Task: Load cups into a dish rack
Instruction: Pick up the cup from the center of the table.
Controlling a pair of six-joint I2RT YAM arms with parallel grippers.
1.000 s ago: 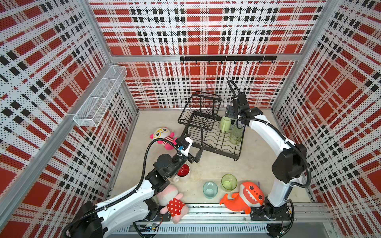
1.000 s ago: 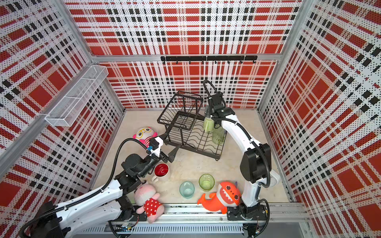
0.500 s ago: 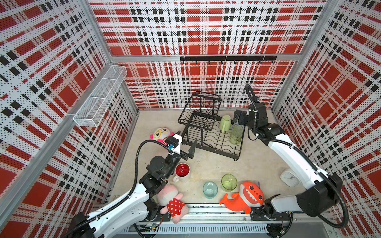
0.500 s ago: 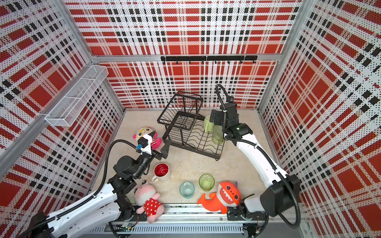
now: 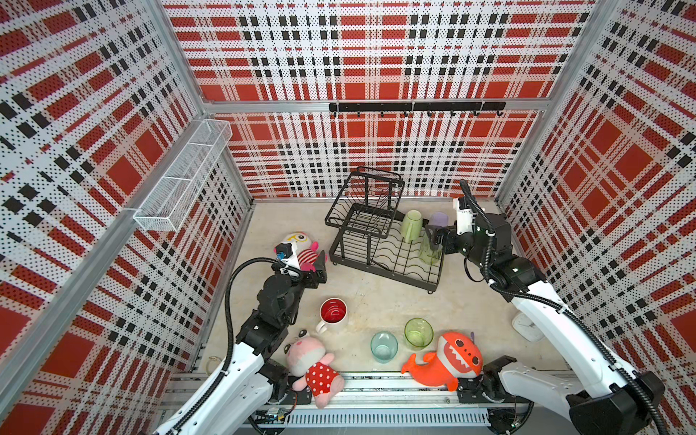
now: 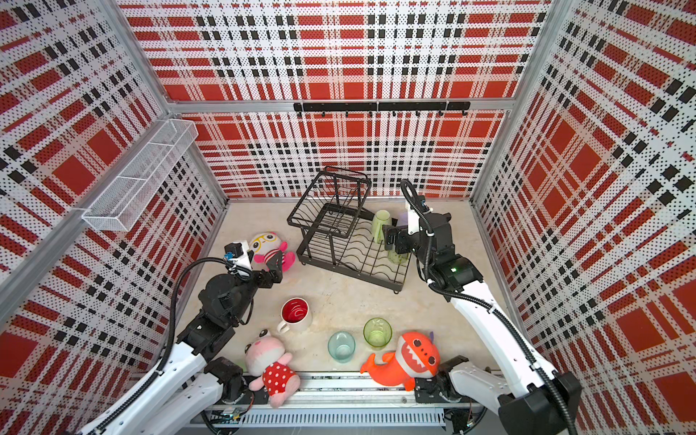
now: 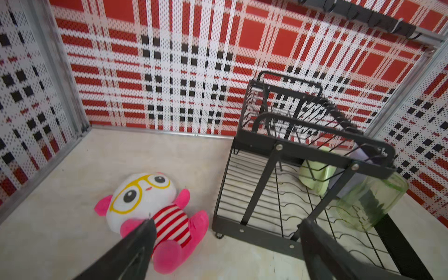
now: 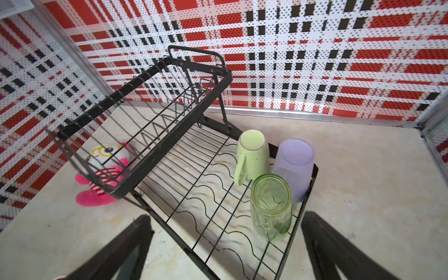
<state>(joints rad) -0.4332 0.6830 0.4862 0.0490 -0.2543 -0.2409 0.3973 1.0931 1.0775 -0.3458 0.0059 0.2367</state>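
The black wire dish rack (image 5: 380, 269) (image 8: 169, 143) stands at the back. In its lower tier three cups sit mouth down: a pale green mug (image 5: 411, 225) (image 8: 252, 155), a lilac tumbler (image 5: 438, 219) (image 8: 294, 167) and a tall clear green glass (image 5: 429, 250) (image 8: 271, 206). My right gripper (image 5: 435, 235) (image 8: 225, 218) hangs open just beside the glass, holding nothing. On the floor are a white mug with a red inside (image 5: 333, 312), a teal glass (image 5: 383, 345) and a short green glass (image 5: 418, 332). My left gripper (image 5: 320, 269) (image 7: 225, 223) is open and empty between the rack's left end and a plush.
A plush with yellow glasses (image 5: 301, 244) lies left of the rack. A pink plush (image 5: 309, 361) and an orange shark plush (image 5: 448, 361) lie at the front edge. A white clock (image 5: 527, 325) sits by the right wall. A white mesh shelf (image 5: 184, 180) and a black hook rail (image 5: 414, 107) hang on the walls.
My right arm swung out to the right and its gripper drew back from over the cups, jaws opening wider. My left gripper moved left, away from the rack's front.
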